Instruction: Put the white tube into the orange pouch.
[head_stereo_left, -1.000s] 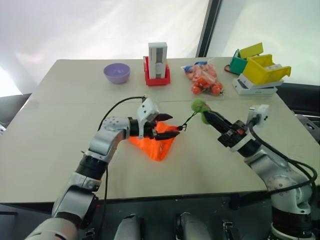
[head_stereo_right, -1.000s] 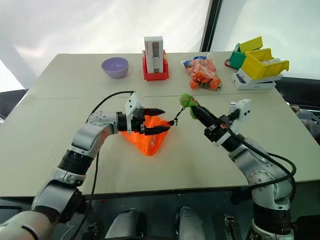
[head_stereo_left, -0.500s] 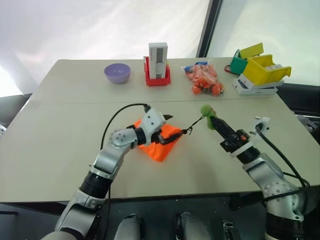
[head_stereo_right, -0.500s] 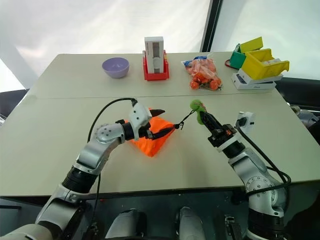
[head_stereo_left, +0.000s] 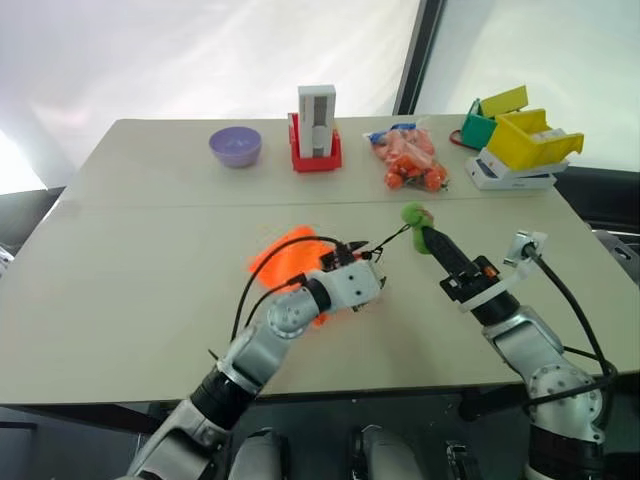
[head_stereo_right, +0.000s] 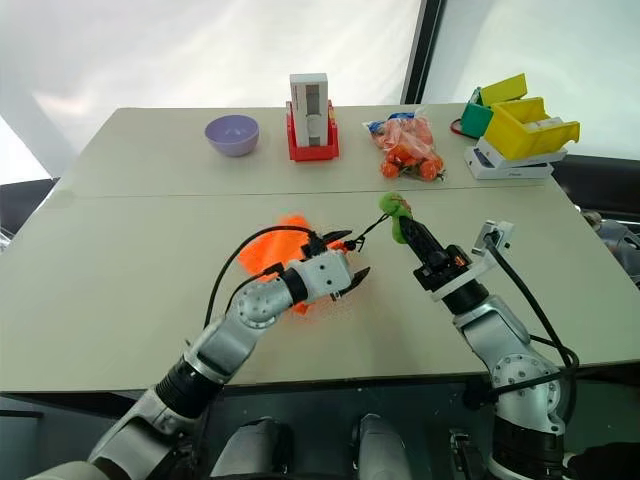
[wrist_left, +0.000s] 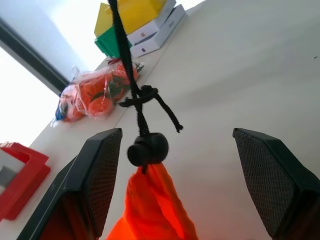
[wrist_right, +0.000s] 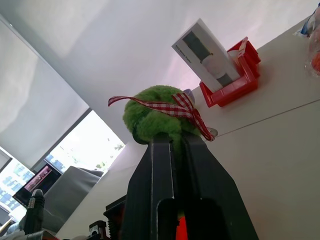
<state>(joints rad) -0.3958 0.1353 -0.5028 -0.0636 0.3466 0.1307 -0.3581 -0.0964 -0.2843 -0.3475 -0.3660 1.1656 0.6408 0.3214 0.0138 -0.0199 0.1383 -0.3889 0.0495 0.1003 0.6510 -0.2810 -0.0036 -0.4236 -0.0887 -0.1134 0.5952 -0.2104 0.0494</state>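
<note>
A robot test room or lab, judging by its staged look: a plain beige desk (head_stereo_left: 120, 280) stands before white translucent sheeting and a dark upright post. Along the far edge sit unrelated props spaced apart: a lilac bowl (head_stereo_left: 235, 146), a white-grey block in a red holder (head_stereo_left: 316, 125), a clear bag of tomatoes (head_stereo_left: 407, 158), and yellow and green storage bins (head_stereo_left: 520, 130) on a flat white box. Through a window in the right wrist view, a laptop screen glows.

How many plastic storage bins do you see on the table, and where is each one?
2: a green bin and a yellow bin, side by side at the table's far right corner, the yellow one resting on a flat white box. Others may be hidden behind them.
</note>
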